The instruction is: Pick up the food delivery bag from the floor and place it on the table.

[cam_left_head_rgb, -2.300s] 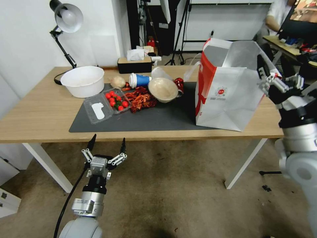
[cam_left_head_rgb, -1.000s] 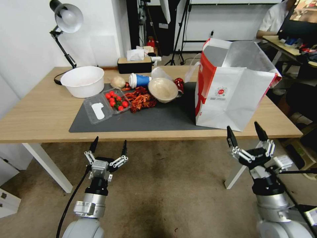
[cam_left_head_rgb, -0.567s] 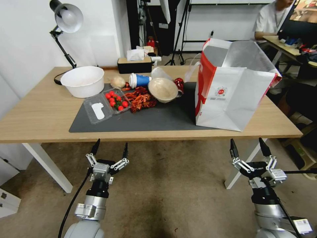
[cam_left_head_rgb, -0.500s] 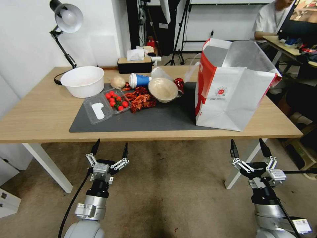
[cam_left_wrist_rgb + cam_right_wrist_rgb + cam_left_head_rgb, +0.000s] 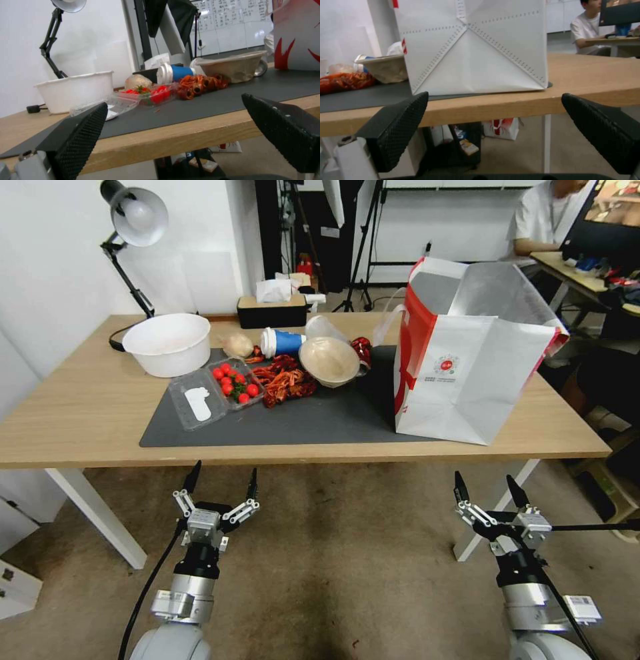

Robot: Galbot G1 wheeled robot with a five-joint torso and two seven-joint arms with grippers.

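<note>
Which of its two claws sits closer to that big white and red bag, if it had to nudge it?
The right gripper: it hangs open below the table edge, almost under the white and red delivery bag. The left gripper, also open, sits far across.

no text is legible: the food delivery bag [image 5: 467, 373] carries a small round red logo [image 5: 446, 364] with a line of print beneath, too small to read.

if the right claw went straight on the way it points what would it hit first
Probably the table's front edge: the open right claw sits level with it, just short, and the bag stands right behind. Depth is uncertain.
</note>
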